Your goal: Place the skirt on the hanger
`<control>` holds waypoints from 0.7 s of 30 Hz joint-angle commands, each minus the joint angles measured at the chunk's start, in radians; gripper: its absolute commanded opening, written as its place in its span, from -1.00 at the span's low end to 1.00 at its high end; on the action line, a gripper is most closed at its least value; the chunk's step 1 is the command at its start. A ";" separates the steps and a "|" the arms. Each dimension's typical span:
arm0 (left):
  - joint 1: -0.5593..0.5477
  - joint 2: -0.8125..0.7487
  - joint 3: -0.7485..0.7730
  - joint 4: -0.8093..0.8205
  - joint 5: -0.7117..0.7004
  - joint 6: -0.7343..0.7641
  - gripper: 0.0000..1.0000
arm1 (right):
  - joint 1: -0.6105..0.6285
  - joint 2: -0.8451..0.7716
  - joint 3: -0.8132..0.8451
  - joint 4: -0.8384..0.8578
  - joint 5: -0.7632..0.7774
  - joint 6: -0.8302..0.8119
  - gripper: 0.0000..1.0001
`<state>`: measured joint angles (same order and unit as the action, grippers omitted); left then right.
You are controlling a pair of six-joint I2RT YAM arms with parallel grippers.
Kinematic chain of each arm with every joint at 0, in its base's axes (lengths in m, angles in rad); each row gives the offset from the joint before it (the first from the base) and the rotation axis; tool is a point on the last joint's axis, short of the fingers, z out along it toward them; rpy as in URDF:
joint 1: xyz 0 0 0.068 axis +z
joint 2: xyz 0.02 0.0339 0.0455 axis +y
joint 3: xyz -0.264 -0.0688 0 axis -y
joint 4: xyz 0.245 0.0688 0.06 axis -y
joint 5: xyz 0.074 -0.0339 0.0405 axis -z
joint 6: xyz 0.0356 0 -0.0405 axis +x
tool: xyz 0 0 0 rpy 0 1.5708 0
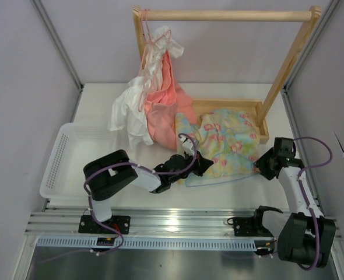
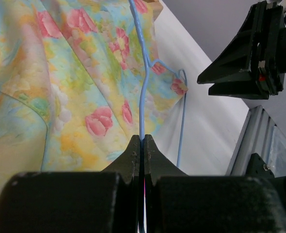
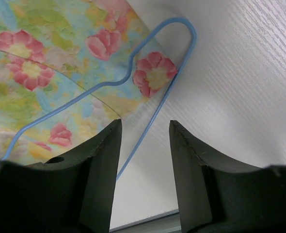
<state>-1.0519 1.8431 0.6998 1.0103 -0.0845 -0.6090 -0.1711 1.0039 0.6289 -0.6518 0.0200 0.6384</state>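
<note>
Nearest, the left claw (image 2: 142, 139) clamps the thin light-blue wire hanger (image 2: 144, 87); the right claw (image 3: 145, 124) stands open around its looped end. Beyond, the flowered yellow-and-blue cloth skirt (image 1: 230, 146) lies on the table (image 1: 102, 102) beneath it, seemingly not yet hung.

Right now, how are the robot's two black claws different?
The left gripper is shut tight, while the right gripper has its jaws apart. The left pinches the light-blue wire hanger; the right grips nothing, with the hanger's rounded corner showing in its gap. Both are black and sit at the flowery skirt's edge.
</note>
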 commanded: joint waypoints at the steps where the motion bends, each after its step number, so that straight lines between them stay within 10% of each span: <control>1: -0.010 0.005 0.014 0.007 -0.050 0.046 -1.00 | 0.004 0.041 -0.020 0.073 0.028 0.003 -0.06; 16: -0.020 -0.005 -0.005 -0.018 -0.072 0.058 -1.00 | 0.022 0.197 -0.054 0.238 0.044 0.035 -0.09; 21: -0.022 -0.010 -0.016 -0.027 -0.078 0.060 -1.00 | 0.025 0.220 -0.060 0.254 0.061 0.032 -0.53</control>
<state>-1.0649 1.8446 0.6964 0.9726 -0.1371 -0.5751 -0.1493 1.2198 0.5735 -0.4404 0.0460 0.6621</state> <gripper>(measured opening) 0.017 0.259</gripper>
